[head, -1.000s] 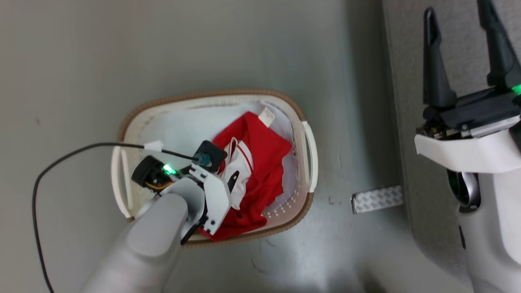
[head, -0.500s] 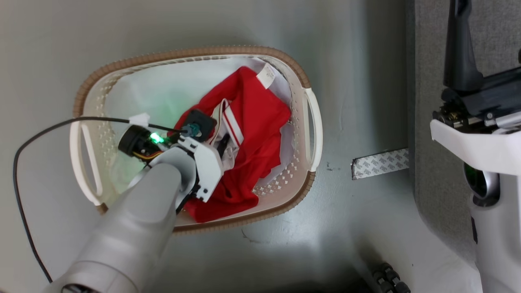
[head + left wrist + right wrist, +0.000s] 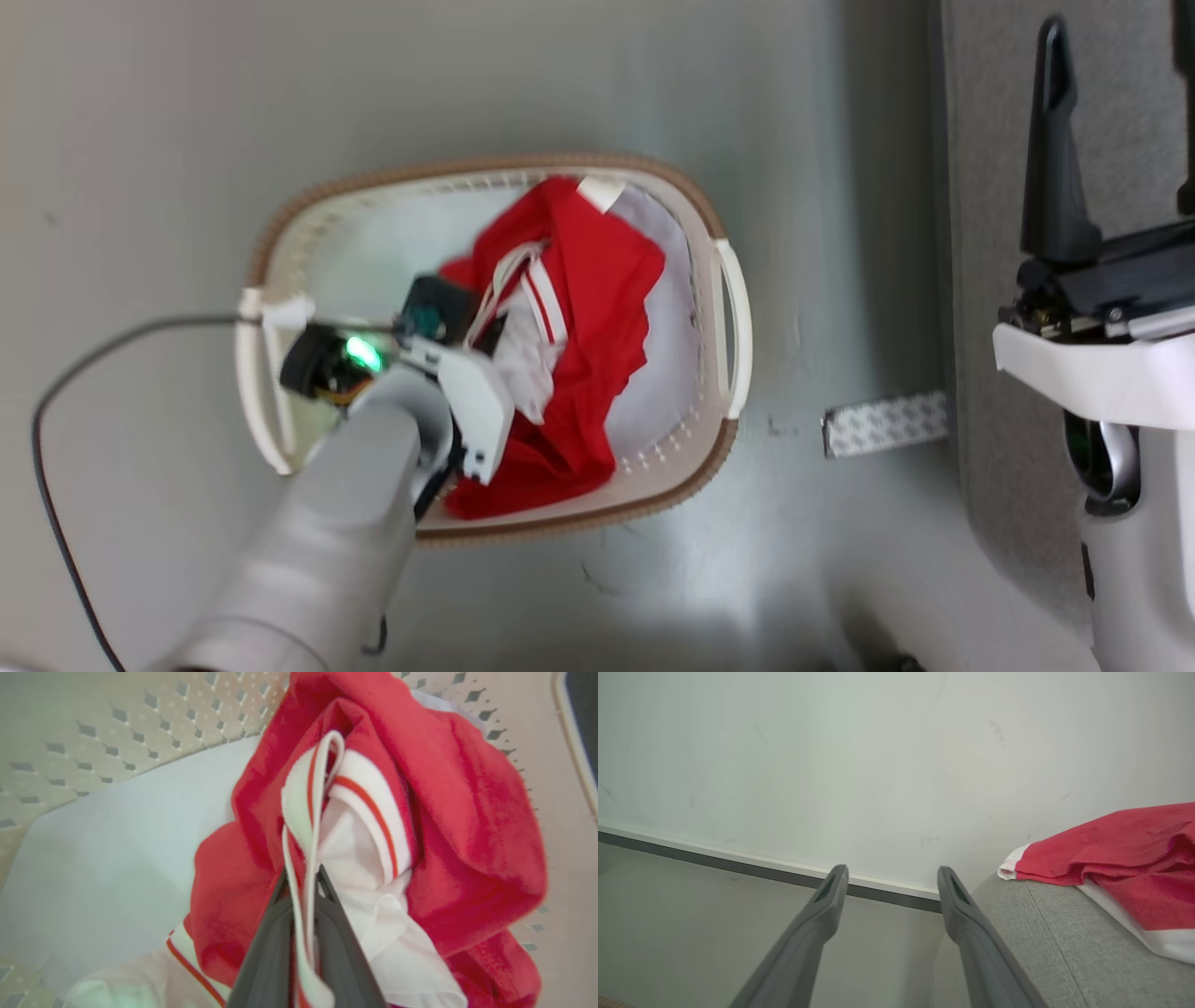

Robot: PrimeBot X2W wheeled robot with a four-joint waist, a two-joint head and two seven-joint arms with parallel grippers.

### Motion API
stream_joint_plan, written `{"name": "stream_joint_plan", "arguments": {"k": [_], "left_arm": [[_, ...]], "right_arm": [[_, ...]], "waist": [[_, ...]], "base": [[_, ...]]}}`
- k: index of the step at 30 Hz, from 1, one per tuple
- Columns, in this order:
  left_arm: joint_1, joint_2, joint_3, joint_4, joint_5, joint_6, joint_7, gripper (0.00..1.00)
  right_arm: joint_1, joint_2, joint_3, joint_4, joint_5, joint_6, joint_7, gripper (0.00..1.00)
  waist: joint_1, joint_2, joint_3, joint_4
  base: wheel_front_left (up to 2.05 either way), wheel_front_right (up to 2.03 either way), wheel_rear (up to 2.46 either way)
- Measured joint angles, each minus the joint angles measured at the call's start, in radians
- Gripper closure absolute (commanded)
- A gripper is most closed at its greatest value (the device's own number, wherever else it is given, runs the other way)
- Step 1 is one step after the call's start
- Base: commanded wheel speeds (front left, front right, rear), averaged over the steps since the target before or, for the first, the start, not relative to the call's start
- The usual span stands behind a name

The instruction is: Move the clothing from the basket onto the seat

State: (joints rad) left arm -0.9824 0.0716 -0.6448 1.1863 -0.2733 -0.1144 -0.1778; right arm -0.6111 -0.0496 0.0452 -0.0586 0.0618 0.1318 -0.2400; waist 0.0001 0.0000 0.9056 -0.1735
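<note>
Clothing (image 3: 588,299) lies in a red heap in the basket (image 3: 597,525) on the floor in the head view. The left arm (image 3: 355,504) reaches down into it, and the seat (image 3: 990,280) stands near on the right, behind the right fingers (image 3: 1055,168). From the left wrist, the left fingers (image 3: 275,942) are pinched together on a loop of white, red-striped trim (image 3: 303,821), with the rest of the cloth bunched beyond over the white liner (image 3: 117,858). That hold looks thin, so a slow, straight lift seems best, high enough for the hanging cloth to clear the rim and leave the liner behind. From the right wrist, the right fingers stand well apart and hold nothing, beside a red garment (image 3: 1125,849) lying on the seat; this one could go alongside.
</note>
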Motion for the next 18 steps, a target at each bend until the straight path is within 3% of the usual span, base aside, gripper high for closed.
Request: {"name": "stream_joint_plan", "arguments": {"k": [10,18], "left_arm": [[0.17,-0.01,0.02,-0.029,-0.101,-0.012,-0.066,1.0],[0.269,0.006,0.018,-0.196,-0.187,-0.013,-0.073,1.0]], "right_arm": [[0.116,0.0,-0.02,0.125,-0.005,0.0,-0.017,0.0],[0.284,0.0,-0.048,0.195,-0.008,0.0,-0.021,0.0]], "waist": [[-0.0001,0.0,-0.236,0.063],[-0.0003,0.0,-0.468,0.128]], "base": [[0.0,0.0,0.0],[0.0,0.0,0.0]]}}
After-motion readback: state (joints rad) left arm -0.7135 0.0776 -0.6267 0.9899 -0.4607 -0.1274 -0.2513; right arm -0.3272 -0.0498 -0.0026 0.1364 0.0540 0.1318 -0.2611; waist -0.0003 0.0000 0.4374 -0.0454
